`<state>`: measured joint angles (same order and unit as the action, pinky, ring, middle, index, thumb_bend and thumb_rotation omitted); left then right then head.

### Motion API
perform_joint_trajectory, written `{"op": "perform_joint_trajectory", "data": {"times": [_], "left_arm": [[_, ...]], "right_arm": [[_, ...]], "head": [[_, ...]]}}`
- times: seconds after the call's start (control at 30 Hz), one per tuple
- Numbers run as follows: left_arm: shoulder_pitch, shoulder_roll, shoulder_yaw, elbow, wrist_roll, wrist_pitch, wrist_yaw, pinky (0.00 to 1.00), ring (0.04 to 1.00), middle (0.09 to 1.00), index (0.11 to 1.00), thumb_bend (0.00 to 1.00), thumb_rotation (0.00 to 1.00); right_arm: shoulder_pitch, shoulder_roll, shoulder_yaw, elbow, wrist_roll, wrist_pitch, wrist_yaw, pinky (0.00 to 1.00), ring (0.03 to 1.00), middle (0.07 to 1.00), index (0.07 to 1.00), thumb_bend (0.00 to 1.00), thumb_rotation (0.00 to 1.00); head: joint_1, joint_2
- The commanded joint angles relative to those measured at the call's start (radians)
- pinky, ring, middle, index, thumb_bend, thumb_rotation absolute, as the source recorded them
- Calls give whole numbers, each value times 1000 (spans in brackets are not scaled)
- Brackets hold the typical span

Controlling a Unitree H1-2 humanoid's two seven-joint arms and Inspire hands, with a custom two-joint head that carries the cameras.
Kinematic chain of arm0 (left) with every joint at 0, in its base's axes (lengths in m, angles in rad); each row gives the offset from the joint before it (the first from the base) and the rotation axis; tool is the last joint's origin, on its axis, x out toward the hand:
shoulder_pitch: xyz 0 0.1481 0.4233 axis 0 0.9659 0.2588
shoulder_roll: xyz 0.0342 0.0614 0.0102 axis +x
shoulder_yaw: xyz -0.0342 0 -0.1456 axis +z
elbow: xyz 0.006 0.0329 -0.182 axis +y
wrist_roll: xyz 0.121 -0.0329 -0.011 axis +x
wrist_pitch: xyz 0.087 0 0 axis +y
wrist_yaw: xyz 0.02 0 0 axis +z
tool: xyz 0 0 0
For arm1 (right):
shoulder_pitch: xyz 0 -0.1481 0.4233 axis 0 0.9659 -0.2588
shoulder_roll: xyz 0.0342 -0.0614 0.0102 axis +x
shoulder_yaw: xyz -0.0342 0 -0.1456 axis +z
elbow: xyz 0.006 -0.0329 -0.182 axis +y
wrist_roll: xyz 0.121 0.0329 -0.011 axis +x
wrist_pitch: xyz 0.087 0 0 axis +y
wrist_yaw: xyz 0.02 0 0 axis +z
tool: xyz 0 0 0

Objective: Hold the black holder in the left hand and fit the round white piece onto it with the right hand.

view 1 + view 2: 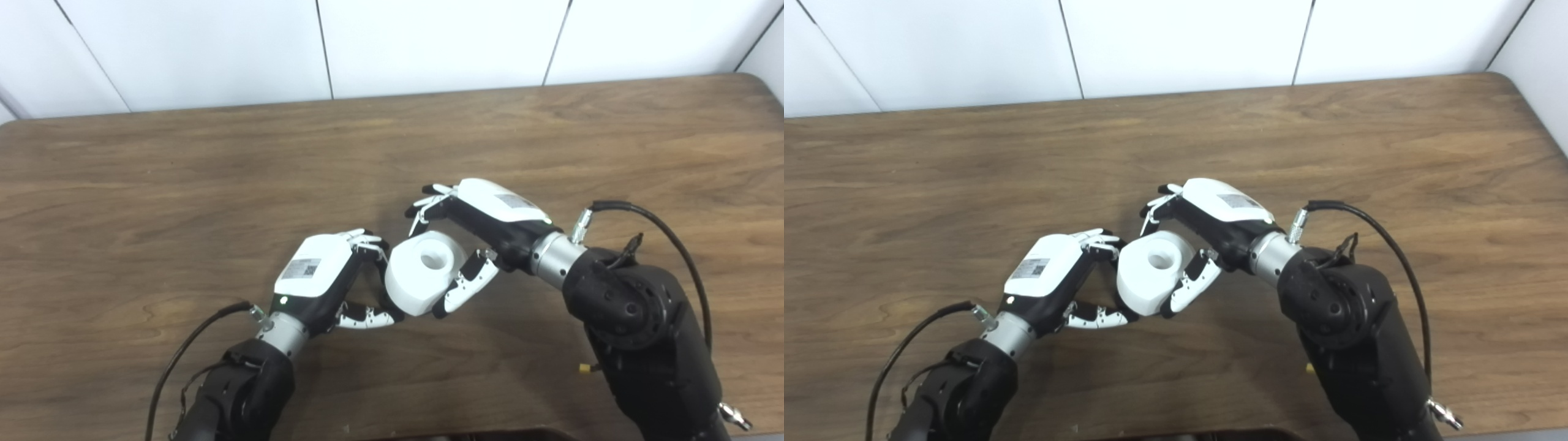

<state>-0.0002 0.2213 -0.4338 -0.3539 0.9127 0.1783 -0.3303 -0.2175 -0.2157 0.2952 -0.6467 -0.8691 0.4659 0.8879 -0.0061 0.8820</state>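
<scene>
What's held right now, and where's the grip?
Round white piece, pinched at its sides between right hand and left hand. Black holder not visible.

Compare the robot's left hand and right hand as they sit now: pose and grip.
The left hand comes in from the lower left with its thumb curled under the round white piece; the right hand reaches in from the upper right, fingers over the piece's far edge and thumb at its near side. The left sits nearer the camera and the right farther back. Both touch the piece. The black holder is not clearly visible.
</scene>
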Motion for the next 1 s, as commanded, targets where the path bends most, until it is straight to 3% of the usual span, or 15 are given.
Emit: {"op": "perform_joint_trajectory", "data": {"times": [0.0,0.4,0.97], "left_arm": [[14,4,-17,23,-5,22,-64,854,887,808,489,519,55],[16,5,-17,23,-10,21,-60,854,885,807,489,519,55],[16,11,-16,22,-14,17,-59,849,886,808,489,519,56]], "right_arm": [[-25,-6,1,-11,-5,-8,-17,1000,966,840,482,524,140],[0,-2,10,-5,-8,-22,-55,1000,973,847,483,523,140],[27,-27,72,4,-57,-121,-120,1000,977,843,490,525,150]], "head": [[-2,1],[-7,0],[-25,0]]}}
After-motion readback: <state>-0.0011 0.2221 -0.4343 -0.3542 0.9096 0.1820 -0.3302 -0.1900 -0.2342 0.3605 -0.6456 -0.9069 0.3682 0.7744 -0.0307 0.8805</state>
